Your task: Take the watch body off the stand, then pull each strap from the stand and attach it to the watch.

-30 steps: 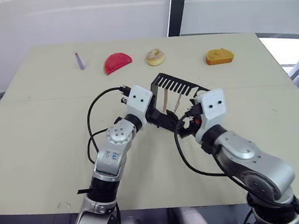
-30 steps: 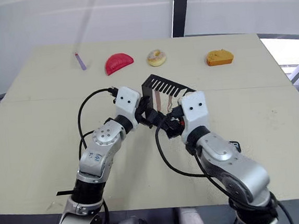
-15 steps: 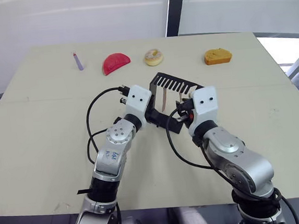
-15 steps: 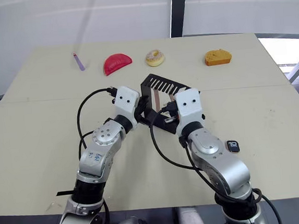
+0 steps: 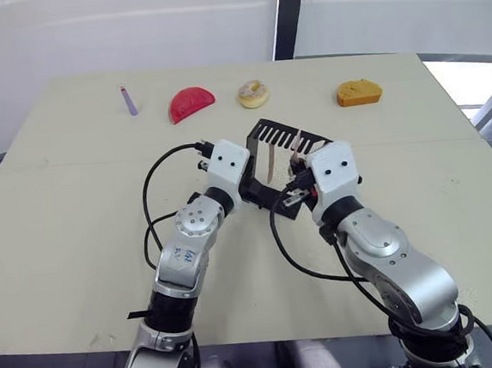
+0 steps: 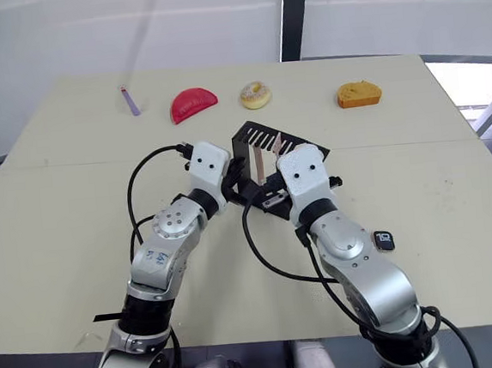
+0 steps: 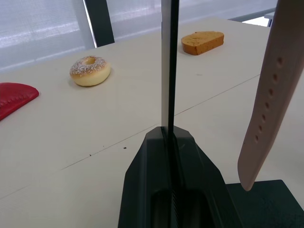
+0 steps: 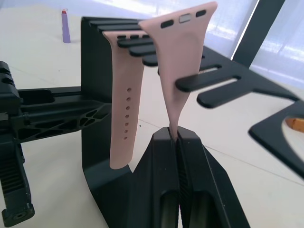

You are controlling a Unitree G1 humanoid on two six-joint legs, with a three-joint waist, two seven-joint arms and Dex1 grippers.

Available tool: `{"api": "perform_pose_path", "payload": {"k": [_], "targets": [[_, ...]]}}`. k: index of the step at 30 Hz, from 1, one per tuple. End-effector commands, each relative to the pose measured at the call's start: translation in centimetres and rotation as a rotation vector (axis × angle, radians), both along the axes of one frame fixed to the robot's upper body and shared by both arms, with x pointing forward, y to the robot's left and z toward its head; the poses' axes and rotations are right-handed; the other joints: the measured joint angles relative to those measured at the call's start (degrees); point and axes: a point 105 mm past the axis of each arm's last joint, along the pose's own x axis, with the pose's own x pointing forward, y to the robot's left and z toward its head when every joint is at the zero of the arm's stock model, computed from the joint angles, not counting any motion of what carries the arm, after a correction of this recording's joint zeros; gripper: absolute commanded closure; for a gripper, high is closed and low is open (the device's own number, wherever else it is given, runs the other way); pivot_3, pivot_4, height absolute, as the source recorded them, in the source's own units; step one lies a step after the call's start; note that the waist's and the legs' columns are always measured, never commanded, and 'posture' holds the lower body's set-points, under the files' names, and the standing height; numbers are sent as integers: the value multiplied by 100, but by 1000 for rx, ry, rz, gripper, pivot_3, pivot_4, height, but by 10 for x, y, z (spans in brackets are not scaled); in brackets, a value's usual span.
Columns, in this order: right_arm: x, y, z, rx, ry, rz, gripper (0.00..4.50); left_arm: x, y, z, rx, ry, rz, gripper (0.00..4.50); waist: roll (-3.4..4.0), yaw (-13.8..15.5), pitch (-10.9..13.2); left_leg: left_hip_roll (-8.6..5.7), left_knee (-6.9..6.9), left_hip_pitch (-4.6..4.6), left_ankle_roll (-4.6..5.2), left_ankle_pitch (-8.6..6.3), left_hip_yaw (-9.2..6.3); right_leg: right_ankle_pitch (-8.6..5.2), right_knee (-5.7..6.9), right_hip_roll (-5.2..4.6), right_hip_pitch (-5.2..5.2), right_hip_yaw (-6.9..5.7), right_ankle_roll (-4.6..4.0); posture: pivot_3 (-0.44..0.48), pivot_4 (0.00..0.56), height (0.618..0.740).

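Right gripper (image 8: pixel 176 137) jaws pinching the thin, limp pale pink strap (image 8: pixel 183 61) at its lower tip, under the black bent sheet-metal stand (image 8: pixel 102 61); left gripper (image 7: pixel 169 137) jaws clamping the stand's upright. Light, floppy; likely slips free.

The stand (image 8: pixel 102 90) looks like matt black sheet metal. Both straps (image 8: pixel 124 95) look smooth, matt and rubbery; the bench (image 5: pixel 74 190) is plain matt beige
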Motion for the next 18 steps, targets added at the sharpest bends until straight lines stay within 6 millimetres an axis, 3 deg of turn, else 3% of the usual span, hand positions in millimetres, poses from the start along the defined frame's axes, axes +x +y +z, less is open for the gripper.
{"api": "perform_pose_path", "payload": {"k": [1,17,18], "targets": [[-12,1,13,-9,-62,46,4470,0,-1,9,-1,-32,5,4500,0,0,0,0,0,0,0,0,0,0,0,0,0,0,0,0,150,737],[-51,-28,-13,-6,133,290,4470,-2,-3,5,-14,6,-24,4500,-1,-2,0,-3,-2,3,1,0,-1,0,0,2,2,2,0,0,150,737],[-51,-29,-14,-4,142,294,4492,-2,-2,5,-19,7,-24,4196,-2,0,0,-4,-2,3,1,0,-1,0,1,1,2,3,0,0,150,737]]}}
